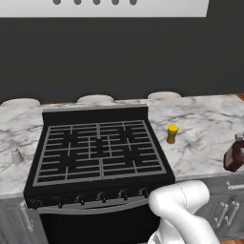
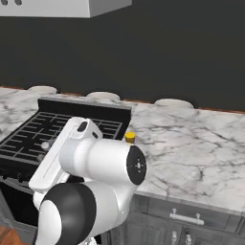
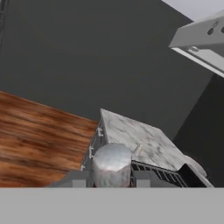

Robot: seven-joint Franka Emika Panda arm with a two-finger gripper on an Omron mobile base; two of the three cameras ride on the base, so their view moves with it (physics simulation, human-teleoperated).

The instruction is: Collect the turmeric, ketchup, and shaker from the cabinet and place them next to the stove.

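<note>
The stove (image 1: 100, 150) sits in the middle of the marble desk (image 1: 205, 119), its black grates bare and its knobs along the near edge. The turmeric (image 1: 172, 134) stands upright on the desk just to the right of the stove, about level with the middle of the grates; in the right base view its yellow cap (image 2: 129, 137) peeks out from behind the arm (image 2: 95, 162). The ketchup (image 1: 234, 157) stands farther right and nearer, well apart from the turmeric, at the very edge of the left base view, where it is partly cut off. On the left side of the stove, near the desk's front edge, a small pale object (image 1: 16, 156) stands alone; it is too small to tell exactly what it is.

In the hand view the pincer (image 3: 111, 180) is narrowed on a grey, round-topped item that looks to be the shaker (image 3: 111, 164), held between the two tips. Beyond it lie the end of the desk, a strip of the stove's grates and the wooden floor (image 3: 39, 140). A pale hood (image 3: 201, 39) hangs against the dark wall.
</note>
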